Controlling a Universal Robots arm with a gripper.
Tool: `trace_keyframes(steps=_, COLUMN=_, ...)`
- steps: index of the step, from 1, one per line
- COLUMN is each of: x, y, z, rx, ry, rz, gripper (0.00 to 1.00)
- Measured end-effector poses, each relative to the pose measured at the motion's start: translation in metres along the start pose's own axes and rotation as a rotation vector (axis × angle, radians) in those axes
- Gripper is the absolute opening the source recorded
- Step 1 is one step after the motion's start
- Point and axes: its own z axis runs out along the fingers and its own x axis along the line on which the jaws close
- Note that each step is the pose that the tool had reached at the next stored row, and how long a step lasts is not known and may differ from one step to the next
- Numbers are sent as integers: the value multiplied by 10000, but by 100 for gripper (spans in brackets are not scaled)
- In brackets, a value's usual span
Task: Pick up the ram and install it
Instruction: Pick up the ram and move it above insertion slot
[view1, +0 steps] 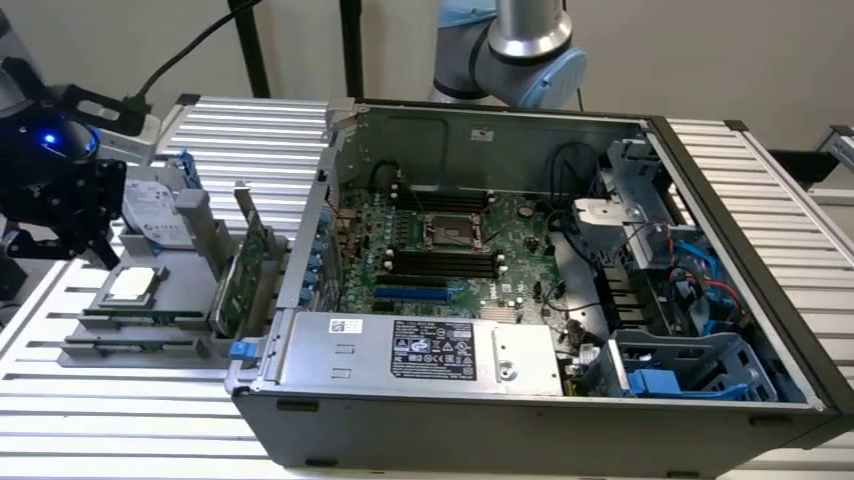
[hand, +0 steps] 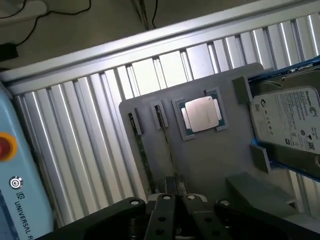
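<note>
Two ram sticks lie on edge in slots of the grey fixture tray (view1: 174, 290), seen as thin green strips (view1: 140, 322) in the exterior view. From the wrist they are narrow dark-green lines, one (hand: 145, 160) beside the other (hand: 169, 150). My black gripper (view1: 96, 255) hangs above the tray's end at the exterior view's left, well clear of the sticks. In the wrist view the gripper (hand: 175, 184) points down over the tray, in line with the stick nearer the processor. Its fingertips stand close together, shut on nothing.
The tray also carries a processor (hand: 202, 114), a hard drive (hand: 290, 125) and an upright green expansion card (view1: 247, 270). The open computer case (view1: 534, 400) stands to the exterior view's right, with black memory slots (view1: 441, 262) on its motherboard. A ribbed aluminium table (view1: 120, 420) lies under everything.
</note>
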Motion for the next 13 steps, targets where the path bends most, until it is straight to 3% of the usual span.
trace_keyframes(steps=10, x=34, y=-10, z=110, rx=-246, ry=68, rz=-991, gripper=0)
trace_keyframes(steps=13, x=69, y=-19, z=146, rx=-292, ry=80, rz=-1136, gripper=0)
